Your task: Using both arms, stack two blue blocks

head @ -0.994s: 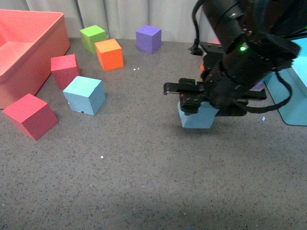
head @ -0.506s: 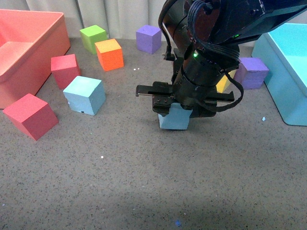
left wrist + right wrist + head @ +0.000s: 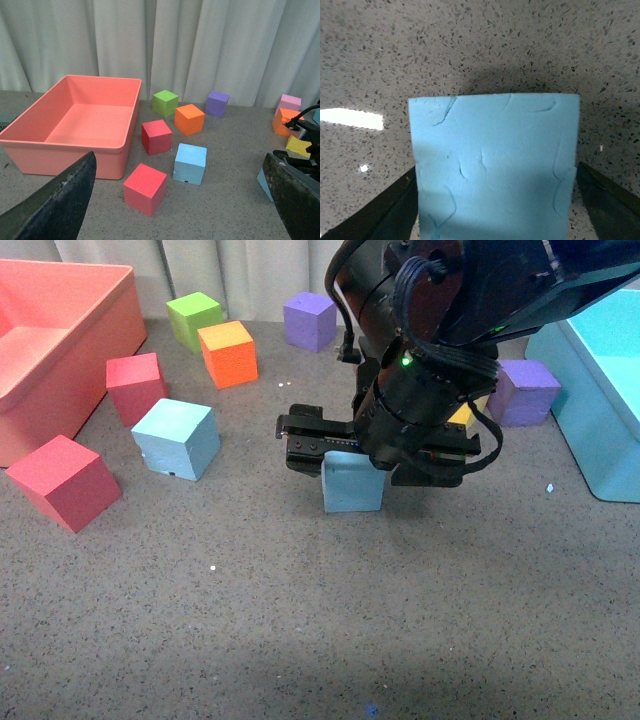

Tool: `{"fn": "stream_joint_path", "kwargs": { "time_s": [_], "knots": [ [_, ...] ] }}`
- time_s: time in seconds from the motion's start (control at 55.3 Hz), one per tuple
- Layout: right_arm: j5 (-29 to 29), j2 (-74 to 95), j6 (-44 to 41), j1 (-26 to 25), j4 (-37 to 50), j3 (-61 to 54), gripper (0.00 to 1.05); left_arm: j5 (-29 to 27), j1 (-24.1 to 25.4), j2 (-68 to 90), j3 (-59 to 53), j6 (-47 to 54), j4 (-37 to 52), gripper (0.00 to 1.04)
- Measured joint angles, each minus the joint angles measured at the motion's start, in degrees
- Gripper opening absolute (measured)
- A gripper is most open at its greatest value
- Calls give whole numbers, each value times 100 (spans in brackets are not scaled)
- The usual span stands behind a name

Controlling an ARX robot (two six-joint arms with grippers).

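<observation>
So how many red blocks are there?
2. One red foam cube sits nearest the camera beside the salmon plastic bin; the other red cube is farther back. The black arm may hide more.

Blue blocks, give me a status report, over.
Right end effector opening around first light-blue foam cube; left end effector open, empty. Unstacked: second light-blue foam cube sits apart. Nothing between them.

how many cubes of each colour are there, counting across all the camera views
blue cubes: 2
red cubes: 2
purple cubes: 2
orange cubes: 2
green cube: 1
yellow cube: 1
pink cube: 1
total: 11
</observation>
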Motion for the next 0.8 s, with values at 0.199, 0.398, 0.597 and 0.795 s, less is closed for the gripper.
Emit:
{"fn": "stream_joint_path", "kwargs": {
  "time_s": [0.199,0.398,0.597,0.795],
  "knots": [
    [184,-931,-216,-120,719,-802,95,0,0,0,0,0,-2,98],
    [2031,-1493,-1318,-280,3818,-2302,79,17,0,0,0,0,0,98],
    [2017,-2557,-2389,-898,8662,-4937,40,-4,0,2,0,0,-2,98],
    [1602,-3534,-2514,-1331,8782,-6030,8,0,0,2,0,0,-2,98]
  ]
}}
